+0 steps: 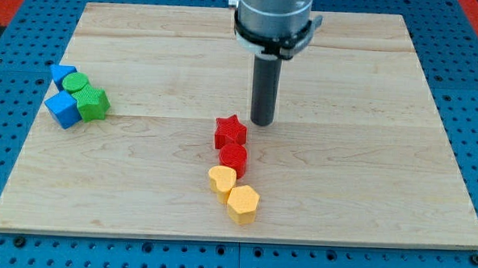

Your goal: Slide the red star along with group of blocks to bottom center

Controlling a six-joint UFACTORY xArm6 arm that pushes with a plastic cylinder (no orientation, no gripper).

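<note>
The red star (pixel 230 132) lies just below the board's middle. Under it, in a chain running down, are a red round block (pixel 233 158), a yellow heart-shaped block (pixel 221 181) and a yellow hexagon (pixel 242 204). The four blocks touch one another. My tip (pixel 262 122) stands on the board just above and to the right of the red star, a small gap from it. The rod rises from there to the arm's grey housing at the view's top.
A second cluster sits at the view's left: a blue triangle-like block (pixel 62 74), a green round block (pixel 77 83), a green star-like block (pixel 93 104) and a blue cube (pixel 63 108). The wooden board (pixel 367 156) rests on a blue pegboard.
</note>
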